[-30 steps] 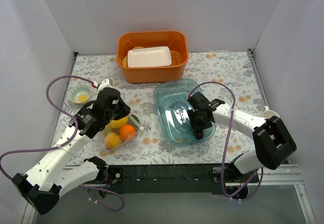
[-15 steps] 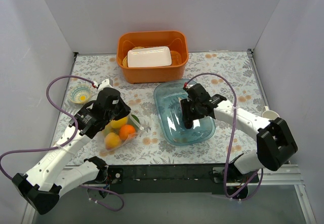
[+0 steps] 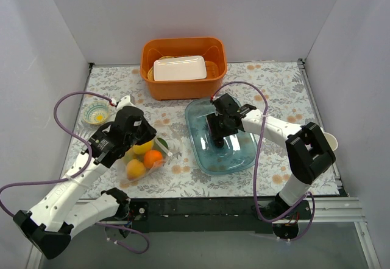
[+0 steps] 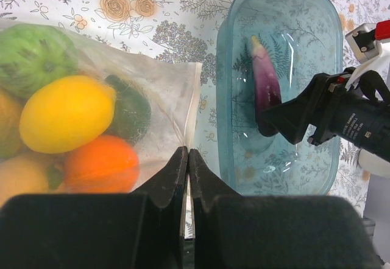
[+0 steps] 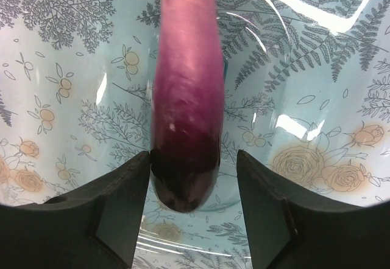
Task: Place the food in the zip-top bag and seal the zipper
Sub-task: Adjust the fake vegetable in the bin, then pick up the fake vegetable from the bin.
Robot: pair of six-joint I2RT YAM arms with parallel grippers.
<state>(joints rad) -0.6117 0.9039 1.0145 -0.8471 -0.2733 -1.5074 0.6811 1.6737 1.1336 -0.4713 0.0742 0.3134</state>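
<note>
The clear zip-top bag (image 3: pixel 146 162) lies at the left front and holds the food: an orange (image 4: pixel 100 162), a yellow citrus (image 4: pixel 67 114) and green ones (image 4: pixel 30 59). My left gripper (image 4: pixel 187 154) is shut on the whitish zipper strip (image 4: pixel 194 98) at the bag's mouth edge. The purple eggplant (image 5: pixel 186 98) lies in the clear blue tray (image 3: pixel 195 108). My right gripper (image 5: pixel 192 178) is open and straddles the eggplant's dark end, one finger on each side. In the top view the right gripper (image 3: pixel 218 140) hides the eggplant.
An orange basin (image 3: pixel 183 83) with a white tray (image 3: pixel 179 68) in it stands at the back. A small patterned bowl (image 3: pixel 97 113) sits far left. A pale cup (image 3: pixel 329 139) stands by the right wall.
My right gripper has moved from the tray's near right part toward its far left and now straddles the eggplant. The left gripper and the bag have stayed put.
</note>
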